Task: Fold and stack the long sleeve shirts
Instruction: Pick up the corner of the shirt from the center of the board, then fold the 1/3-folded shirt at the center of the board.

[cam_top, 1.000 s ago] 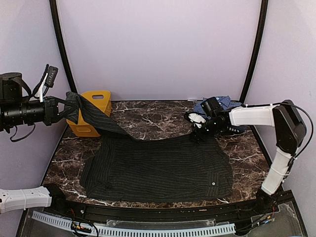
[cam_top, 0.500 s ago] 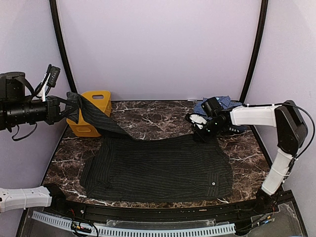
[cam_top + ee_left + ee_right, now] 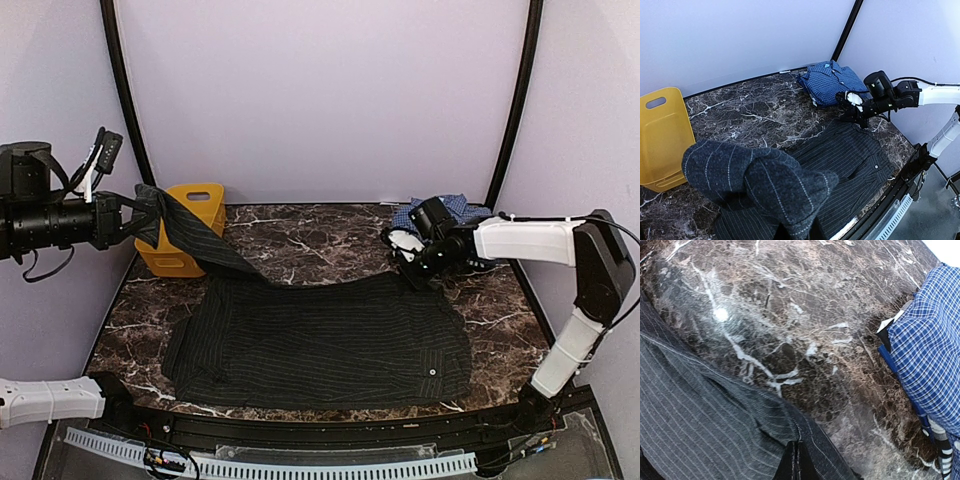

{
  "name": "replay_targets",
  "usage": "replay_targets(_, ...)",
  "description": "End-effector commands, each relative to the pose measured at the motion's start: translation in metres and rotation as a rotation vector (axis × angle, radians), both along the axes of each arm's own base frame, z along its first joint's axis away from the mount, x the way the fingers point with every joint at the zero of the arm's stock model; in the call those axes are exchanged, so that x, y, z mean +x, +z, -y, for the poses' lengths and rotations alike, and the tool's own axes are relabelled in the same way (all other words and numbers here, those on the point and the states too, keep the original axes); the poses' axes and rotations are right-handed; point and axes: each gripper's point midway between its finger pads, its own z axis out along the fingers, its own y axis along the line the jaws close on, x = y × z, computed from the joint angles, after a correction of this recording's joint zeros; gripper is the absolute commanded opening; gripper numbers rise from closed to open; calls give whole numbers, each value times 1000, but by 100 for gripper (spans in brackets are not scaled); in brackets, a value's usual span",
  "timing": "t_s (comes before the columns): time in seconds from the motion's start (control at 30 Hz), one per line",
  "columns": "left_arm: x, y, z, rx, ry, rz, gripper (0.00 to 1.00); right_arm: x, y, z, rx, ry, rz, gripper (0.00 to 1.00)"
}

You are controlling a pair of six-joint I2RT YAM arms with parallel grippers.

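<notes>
Black shirt (image 3: 320, 340) sleeve hides left claw (image 3: 130, 222); right claw (image 3: 409, 273) pinches its edge.

Two shirts: black shirt (image 3: 320, 340), blue shirt (image 3: 832, 82). One basket (image 3: 190, 225), one table (image 3: 320, 240). Two grippers: left gripper (image 3: 135, 222), right gripper (image 3: 410, 275).

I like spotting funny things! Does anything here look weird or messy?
The black shirt lies flat, but one sleeve is stretched up off the table near the yellow basket, pinched in the left fingers. Otherwise nothing stands out; the blue shirt sits folded.
</notes>
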Motion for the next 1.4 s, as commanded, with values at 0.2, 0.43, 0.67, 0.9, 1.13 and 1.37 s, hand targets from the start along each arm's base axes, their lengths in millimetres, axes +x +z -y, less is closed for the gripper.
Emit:
replay_targets(0.2,-15,7,-6,5,-20,-5,0,-35,3,5,-48,-121,-21,0)
replay_targets(0.43,-26,6,-10,6,-36,-22,0,-54,15,8,-38,-189,-15,3)
replay_targets(0.67,-23,1,-3,6,-56,-32,0,-55,8,14,-83,-246,40,62)
replay_targets(0.9,-18,3,-1,12,-57,-26,0,-44,-18,25,-194,-276,72,71)
replay_targets(1.13,-16,5,-1,18,-51,-20,0,-32,-38,36,-317,-298,111,69)
replay_targets(1.37,-14,3,-1,26,-49,-21,0,-23,-35,48,-400,-332,159,53)
